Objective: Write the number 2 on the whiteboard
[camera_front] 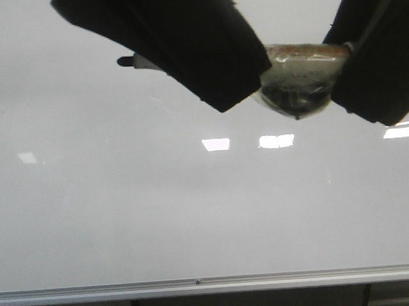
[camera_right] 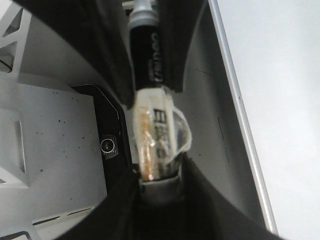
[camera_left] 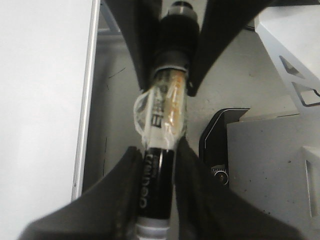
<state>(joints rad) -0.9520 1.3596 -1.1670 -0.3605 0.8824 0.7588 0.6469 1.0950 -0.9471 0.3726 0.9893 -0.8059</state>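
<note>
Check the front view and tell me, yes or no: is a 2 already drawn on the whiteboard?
No. The whiteboard shows only bright light reflections above its silver rail; no black stroke is visible anywhere on it.

front: close, facing whiteboard (camera_front: 194, 208) | wrists: close, share marker (camera_left: 159, 170)

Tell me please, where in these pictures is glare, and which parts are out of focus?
Front view: bright rectangular reflections lie on the whiteboard; the dark gripper fingers near the lens are blurred. Left wrist view: the marker lettering is soft, the left gripper a dark blur. Right wrist view: the tape wrap is blurred.
</note>
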